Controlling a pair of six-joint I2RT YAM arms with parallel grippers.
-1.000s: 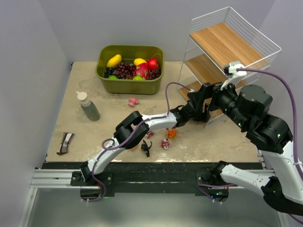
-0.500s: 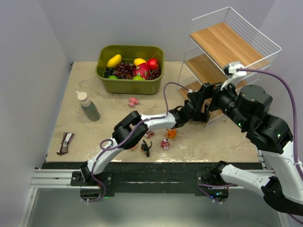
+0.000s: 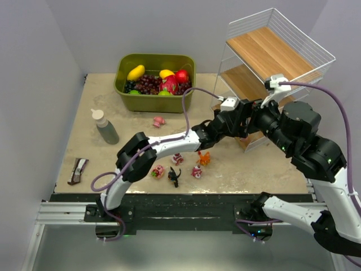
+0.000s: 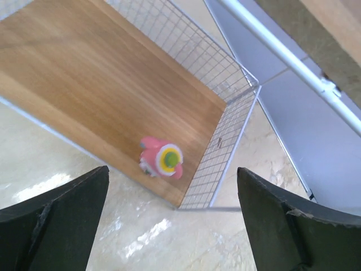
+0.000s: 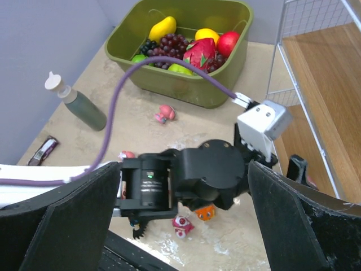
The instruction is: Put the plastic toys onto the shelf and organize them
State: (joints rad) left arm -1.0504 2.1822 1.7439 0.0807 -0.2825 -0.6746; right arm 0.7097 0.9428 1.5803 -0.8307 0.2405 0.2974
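Toys (image 3: 196, 171): 1 on the shelf (image 4: 84, 84), 6 on the table (image 3: 113, 164), left and right jaws released.

Smooth, matt wood is seen on the tiers of the tall white wire-metal shelf (image 4: 101, 73); the beige stone-patterned tabletop (image 4: 141, 237) is glossily finished.

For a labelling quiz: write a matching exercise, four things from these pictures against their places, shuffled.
1 pink toy seen by the left wrist camera
2 orange creature
3 grapes
4 bottle

A in the olive-green bin
B upright on the table, left side
C on a wooden tier of the shelf
D on the table among other small toys

Pairs: 1-C, 2-D, 3-A, 4-B
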